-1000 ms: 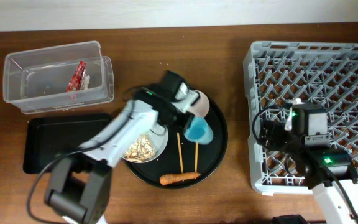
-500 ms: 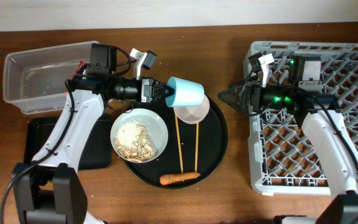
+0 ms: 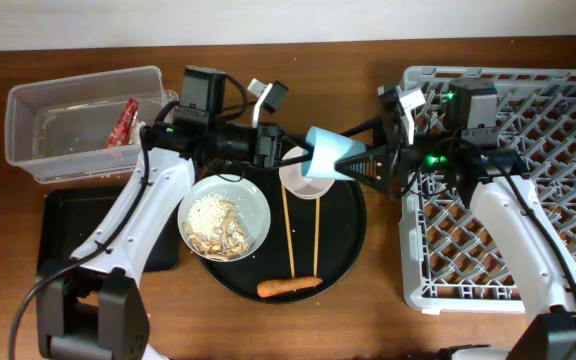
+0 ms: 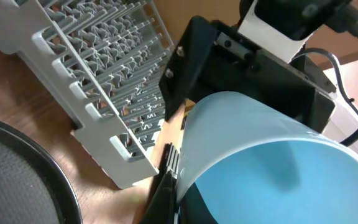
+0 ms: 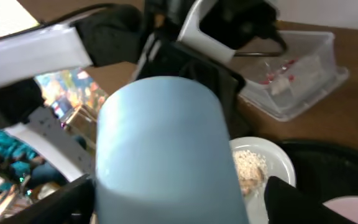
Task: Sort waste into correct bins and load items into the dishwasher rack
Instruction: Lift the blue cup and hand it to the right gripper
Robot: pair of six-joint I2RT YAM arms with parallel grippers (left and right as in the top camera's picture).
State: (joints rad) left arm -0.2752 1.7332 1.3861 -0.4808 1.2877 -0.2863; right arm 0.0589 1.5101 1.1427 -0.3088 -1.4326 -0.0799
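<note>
Passing the cup (image 3: 333, 158) from arm to arm looks to be the step in hand. Entries run left to right.

Tub (image 3: 28, 110): far left, with the wrapper (image 3: 121, 122) inside.

Black tray (image 3: 68, 240): just below the tub, partly under the left arm.

Left gripper (image 3: 303, 158): the arm stretches level to the right over the round tray (image 3: 348, 245), with the wrist turned sideways. The claw is closed on the cup's rim, and the wrist view shows one finger (image 4: 166, 186) against the outer wall. Hold this pinch firm until the other side has the load.

Plate (image 3: 253, 200): on the round tray's left part, with scraps (image 3: 218, 225) piled on it.

Bowl (image 3: 308, 185): just under the cup.

Chopsticks (image 3: 290, 240): two, lying side by side mid-tray.

Carrot (image 3: 288, 287): at the tray's near edge.

Cup: in the air on its side, above the round tray's upper right. Its mouth points left and its base points toward the rack (image 3: 528, 100).

Right gripper (image 3: 363, 165): the arm reaches left off the rack with a level wrist, meeting the left gripper head-on. The claw is spread, with one finger (image 5: 309, 199) on each side of the cup's base. You cannot tell whether either finger touches it. Push further on before closing, because the cup tapers and a grip at the base edge could squirt it out. Close squarely on the wall, and release the left side only once the cup sits steady.

Rack: far right, the cup's likely destination.
</note>
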